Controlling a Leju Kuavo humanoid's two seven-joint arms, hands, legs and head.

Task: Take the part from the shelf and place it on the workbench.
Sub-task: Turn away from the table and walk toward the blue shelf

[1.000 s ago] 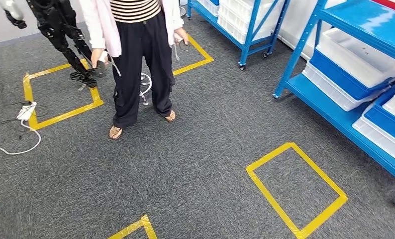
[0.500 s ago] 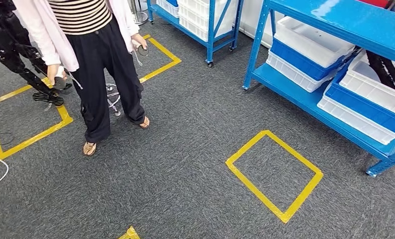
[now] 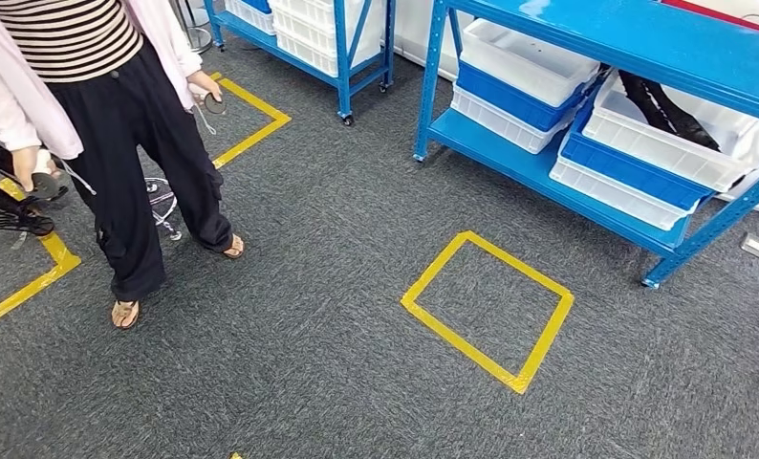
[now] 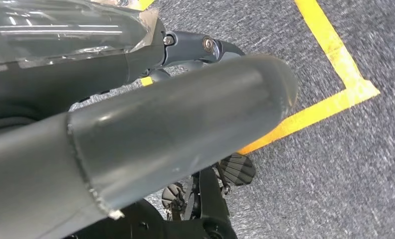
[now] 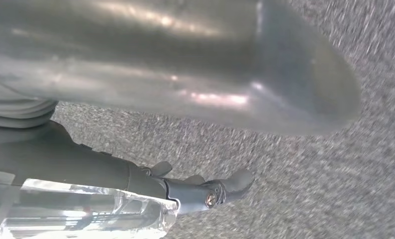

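Nothing of the task can be counted as done: no part is held, the blue shelf [image 3: 643, 43] is not within reach, and no workbench is to be seen. What is left, it is judged, is the whole of it: the approach, the pick, the carry and the placing.

The blue shelf is seen at the upper right of the head view, with white and blue bins [image 3: 643, 158] stacked on its lower deck. The part [image 3: 664, 107] is taken to be the long dark object lying in the upper white bin at the right (its exact form cannot be made out). A second shelf [image 3: 304, 29] with white bins is set further back.

Between the robot and the shelf, a yellow taped square [image 3: 487, 308] is marked on the grey carpet [image 3: 318, 354]; it is probably the standing mark. A person [image 3: 118, 143] in a striped top and dark trousers is placed at the left, well apart from the direct way to the shelf, so little is thought to stand in the way.

The left hand [image 4: 185, 124] and the right hand [image 5: 195, 74] are seen hanging over the carpet in their wrist views. Nothing is seen grasped in either, though whether the fingers are released or clenched cannot be told.
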